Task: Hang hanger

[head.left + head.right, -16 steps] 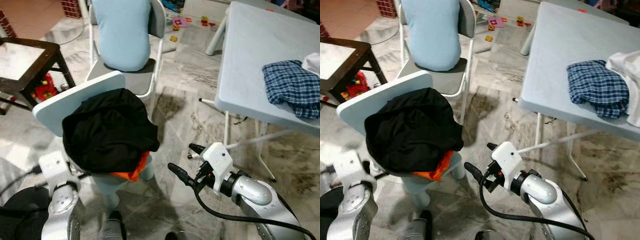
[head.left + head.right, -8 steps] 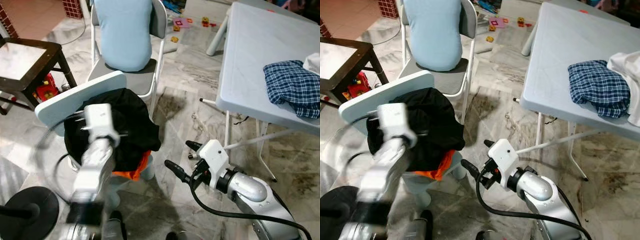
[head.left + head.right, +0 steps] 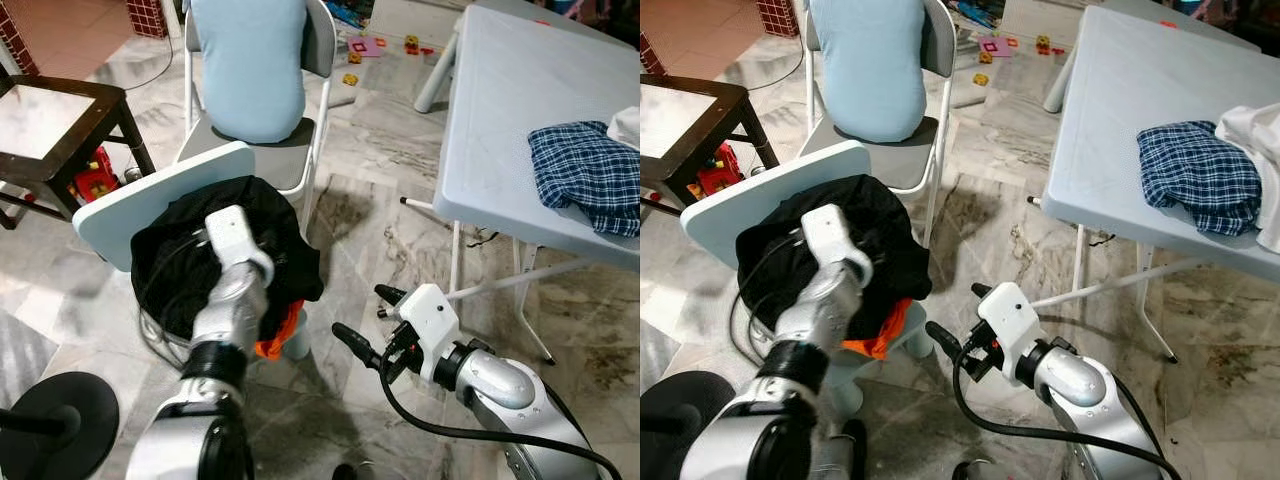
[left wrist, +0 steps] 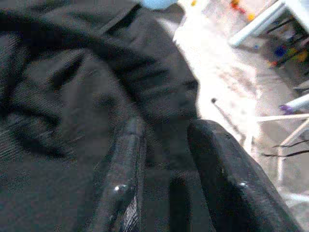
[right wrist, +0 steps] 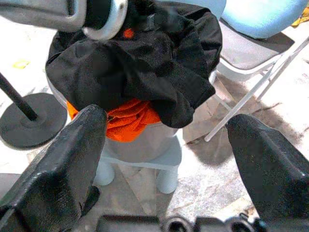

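Two grippers: left gripper (image 4: 164, 159), fingers slightly parted, presses into the black garment (image 3: 175, 265) at centre left; right gripper (image 3: 362, 322) hangs spread wide over open floor (image 3: 350, 240) at lower centre.

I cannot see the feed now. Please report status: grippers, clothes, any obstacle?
Left gripper open, over black garment heaped on small chair. Right gripper open, free, high above floor. No hanger seen. Orange cloth underneath.
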